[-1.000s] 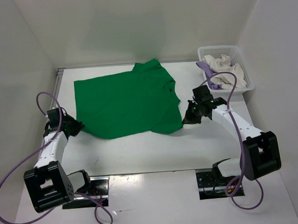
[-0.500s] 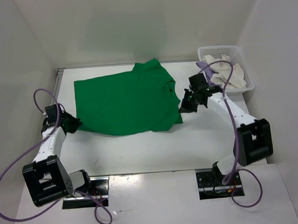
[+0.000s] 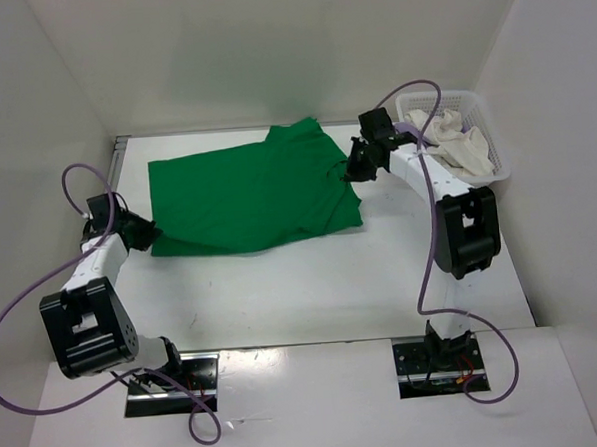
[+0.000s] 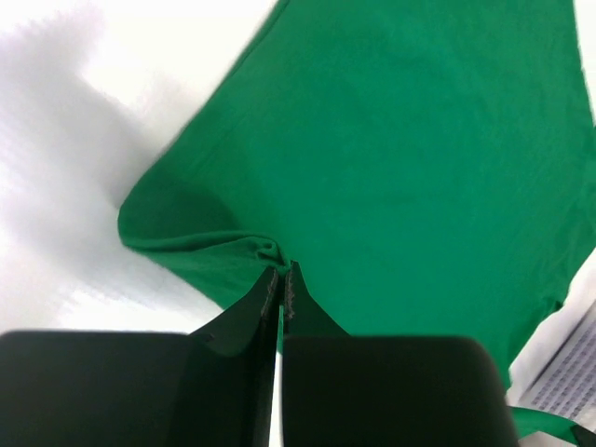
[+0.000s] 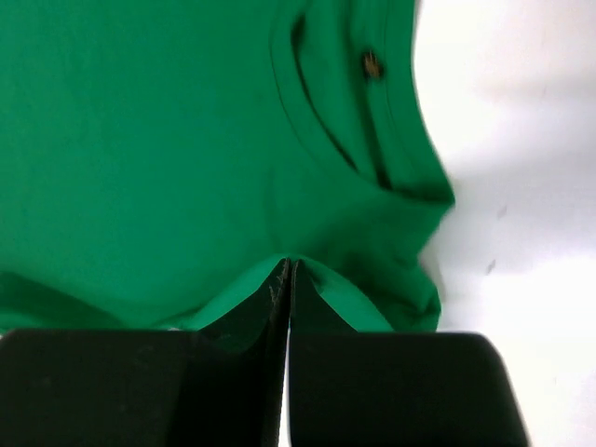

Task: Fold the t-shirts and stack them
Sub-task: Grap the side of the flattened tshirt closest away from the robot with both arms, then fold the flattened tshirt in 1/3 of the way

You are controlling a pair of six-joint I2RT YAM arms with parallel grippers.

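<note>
The green t-shirt (image 3: 252, 191) is laid out over the far middle of the desk (image 3: 312, 283), mostly flat, with one sleeve pointing toward the back wall. Its near-left corner is pinched by the left gripper (image 3: 144, 232). The jaws are pressed together on the hem, and a small bunched fold of cloth is seen at their tips in the left wrist view. On the right side, a fold of the same shirt is clamped by the right gripper (image 3: 354, 173) – jaws shut tight on the green cloth, just beside the collar (image 5: 317, 112). A small dark label (image 5: 372, 63) is visible inside that collar. Near the right jaws the cloth is rumpled and slightly raised off the desk.

The white t-shirt (image 3: 465, 147) is heaped in the white lattice basket (image 3: 478, 104), which is set at the far right corner of the desk, just behind the right arm. A trace of lavender may be showing at the basket's left rim – it cannot be told apart with certainty from the purple cable (image 3: 417, 87) looping over it.
</note>
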